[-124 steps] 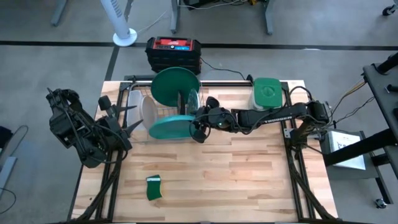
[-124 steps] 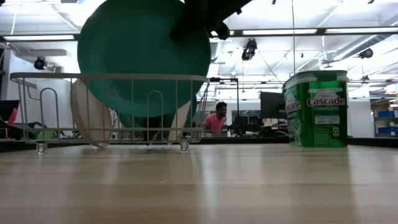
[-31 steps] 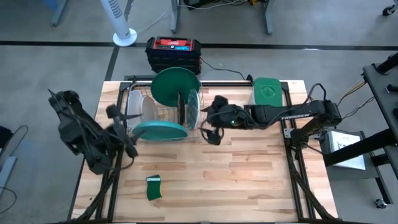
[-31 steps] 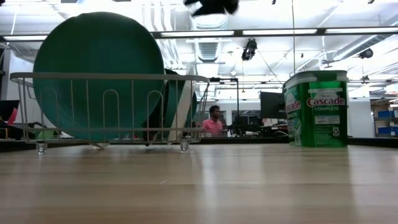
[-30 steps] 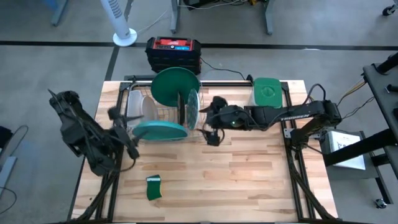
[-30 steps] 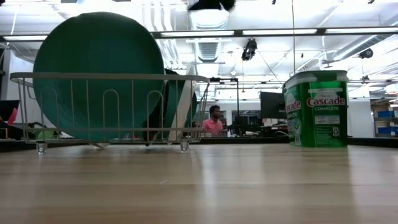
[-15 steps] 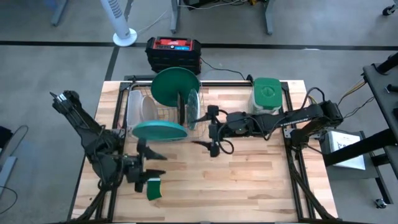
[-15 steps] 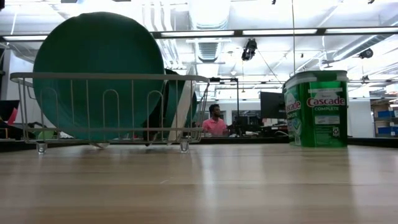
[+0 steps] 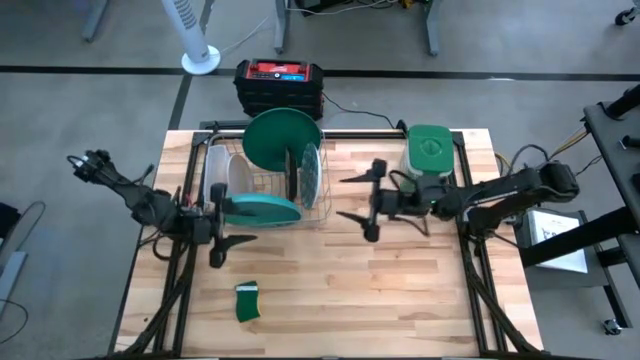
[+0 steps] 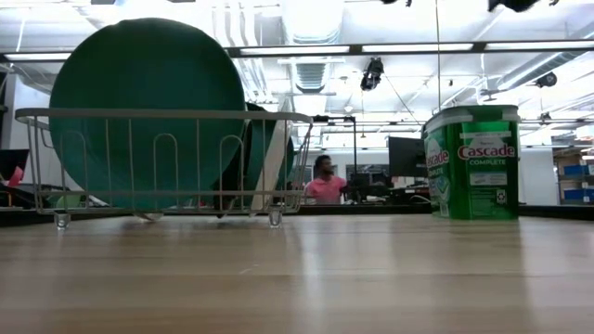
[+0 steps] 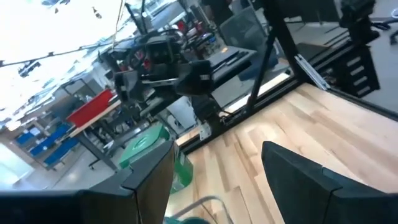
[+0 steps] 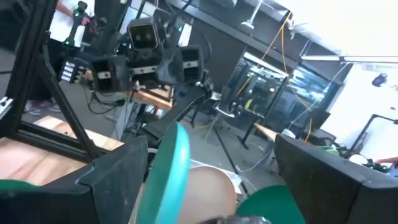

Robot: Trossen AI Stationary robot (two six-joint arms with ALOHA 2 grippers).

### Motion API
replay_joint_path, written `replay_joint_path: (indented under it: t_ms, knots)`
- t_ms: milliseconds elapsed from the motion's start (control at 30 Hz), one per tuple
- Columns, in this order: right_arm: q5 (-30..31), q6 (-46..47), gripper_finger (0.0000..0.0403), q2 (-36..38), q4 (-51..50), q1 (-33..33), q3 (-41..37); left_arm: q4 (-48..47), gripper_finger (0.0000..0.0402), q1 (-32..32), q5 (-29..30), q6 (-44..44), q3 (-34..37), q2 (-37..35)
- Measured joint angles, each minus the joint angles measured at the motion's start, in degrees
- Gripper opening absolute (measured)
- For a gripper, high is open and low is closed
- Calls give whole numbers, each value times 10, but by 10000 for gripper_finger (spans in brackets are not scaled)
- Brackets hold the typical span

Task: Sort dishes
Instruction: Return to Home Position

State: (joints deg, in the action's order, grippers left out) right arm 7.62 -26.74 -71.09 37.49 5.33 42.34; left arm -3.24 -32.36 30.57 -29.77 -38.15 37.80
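Several plates stand on edge in the wire dish rack at the table's far left. The dark green plate is at the back and the teal plate at the rack's near side. A whitish plate and a glassy patterned plate stand between them. My left gripper is open, level, by the rack's near left corner. My right gripper is open, level, right of the rack, pointing at it. Nothing lies between either pair of fingers.
A green-lidded Cascade canister stands at the far right, close behind my right arm. A small green sponge lies near the front left. A black and red box sits beyond the table's far edge. Bare wood fills the middle and near right.
My right gripper has drawn back from the rack toward the table's right edge and tipped up to level, opening wider. My left gripper has swung toward the near edge, then come back beside the rack's near left corner, turning to point level. The teal plate has been set down in the rack.
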Motion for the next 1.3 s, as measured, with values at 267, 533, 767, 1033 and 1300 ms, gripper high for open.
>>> replay_joint_path:
  t_ms: [267, 533, 767, 1033, 1300]
  knots:
    - [-2, 8, 340, 137, 7, -27, -110, -66, 231, 3, 14, -7, 17, -120]
    - [49, 37, 340, 255, -25, -26, -203, -135, 231, 3, 87, 32, 32, -219]
    - [69, 65, 340, 333, -28, -26, -266, -132, 230, 3, 234, 26, 42, -274]
    - [127, 92, 340, 386, -43, -26, -329, -109, 75, 3, 567, 59, 52, -302]
    - [124, 95, 340, 391, 5, -26, -378, -127, 5, 3, 586, 100, 75, -327]
